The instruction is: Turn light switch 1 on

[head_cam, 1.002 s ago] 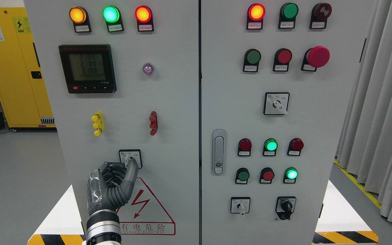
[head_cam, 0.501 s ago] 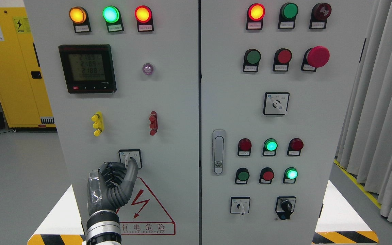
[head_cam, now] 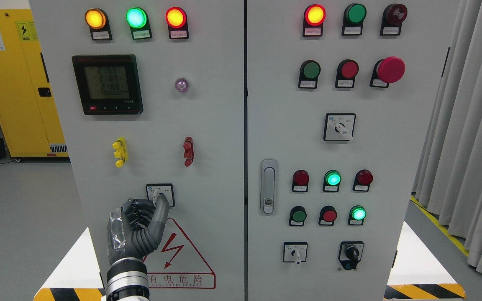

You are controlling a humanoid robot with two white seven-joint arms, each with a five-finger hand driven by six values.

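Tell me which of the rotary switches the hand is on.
The rotary switch low on the left door, above the red warning triangle. The left hand grips its lever; the others sit untouched on the right door.

Yellow cabinet (head_cam: 19, 83) left, grey curtain (head_cam: 471, 138) right.

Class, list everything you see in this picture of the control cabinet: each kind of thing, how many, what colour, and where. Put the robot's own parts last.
Cabinet: one, grey, two doors, centre.
Top lamps: six; left door amber, green, red; right door red, green, dark red.
Meter: one, black, upper left door.
Clear lamp: one, purplish, right of meter.
Terminals: two, yellow and red, mid left door.
Switch: one, white, lower left door.
Warning triangle: one, red, below switch.
Push buttons: two, green and red, upper right door.
Mushroom button: one, red, beside them.
Other selectors: three, right door.
Handle: one, silver.
Lower lamps, buttons: six, red and green.
Yellow cabinet: one, left background.
Curtain: grey, right.
Left hand: one, dark grey, fingers at the switch.
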